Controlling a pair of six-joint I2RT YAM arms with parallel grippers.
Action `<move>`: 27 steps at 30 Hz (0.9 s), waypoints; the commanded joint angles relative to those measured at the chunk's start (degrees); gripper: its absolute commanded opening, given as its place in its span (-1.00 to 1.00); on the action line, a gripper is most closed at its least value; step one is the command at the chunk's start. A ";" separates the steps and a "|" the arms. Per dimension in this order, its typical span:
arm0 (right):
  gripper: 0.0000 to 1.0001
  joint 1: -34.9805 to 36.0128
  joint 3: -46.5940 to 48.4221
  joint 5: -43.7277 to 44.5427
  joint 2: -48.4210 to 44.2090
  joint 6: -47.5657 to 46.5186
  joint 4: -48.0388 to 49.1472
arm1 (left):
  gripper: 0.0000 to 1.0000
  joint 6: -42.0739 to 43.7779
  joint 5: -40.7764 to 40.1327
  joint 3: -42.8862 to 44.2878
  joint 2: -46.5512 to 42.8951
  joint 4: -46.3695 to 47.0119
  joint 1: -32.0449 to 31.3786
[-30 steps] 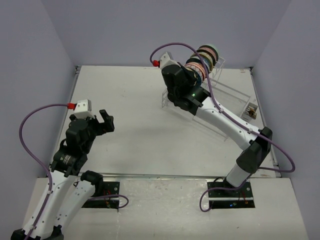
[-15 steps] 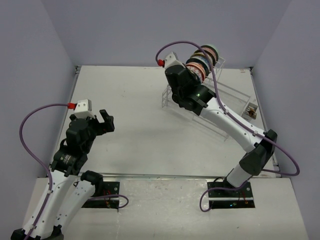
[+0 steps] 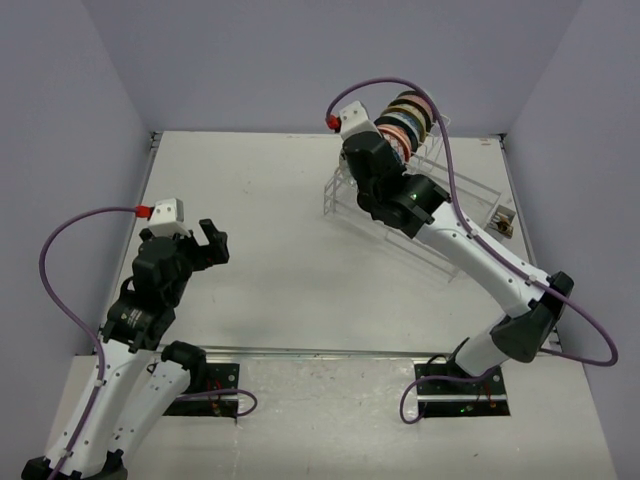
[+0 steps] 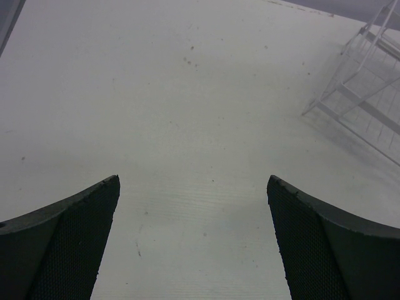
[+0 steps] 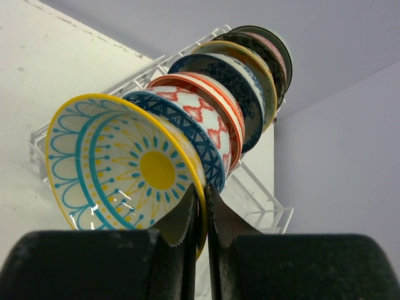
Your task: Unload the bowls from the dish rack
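Right hand (image 5: 200,201) pinches the front bowl (image 5: 125,165) by its rim to lift it off the rack (image 5: 134,81); left hand (image 4: 192,182) hangs open, empty.

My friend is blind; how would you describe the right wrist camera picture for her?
The right gripper pinches the lower rim of a yellow-rimmed bowl, first in a row of patterned bowls standing on edge in a white wire dish rack. Pale table left, lilac wall behind.
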 commanded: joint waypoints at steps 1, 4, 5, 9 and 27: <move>-1.00 0.08 -0.52 -0.99 -4.05 2.50 2.43 | 1.00 0.09 -0.02 0.17 0.38 1.74 -0.08; -1.00 0.08 -1.58 -3.09 -5.01 4.78 1.65 | 1.00 0.09 0.15 0.17 0.55 1.65 -0.08; -1.00 0.08 -1.59 -5.98 -5.27 7.49 0.08 | 1.00 0.18 0.41 0.26 0.55 1.65 -0.08; -1.00 0.08 -0.09 -16.27 -7.64 16.80 -5.29 | 1.00 0.36 6.37 2.10 2.04 1.56 -0.08; -1.00 1.14 -4.22 -28.68 -4.22 38.18 -12.95 | 1.00 -10.19 15.73 13.35 24.53 14.76 -20.45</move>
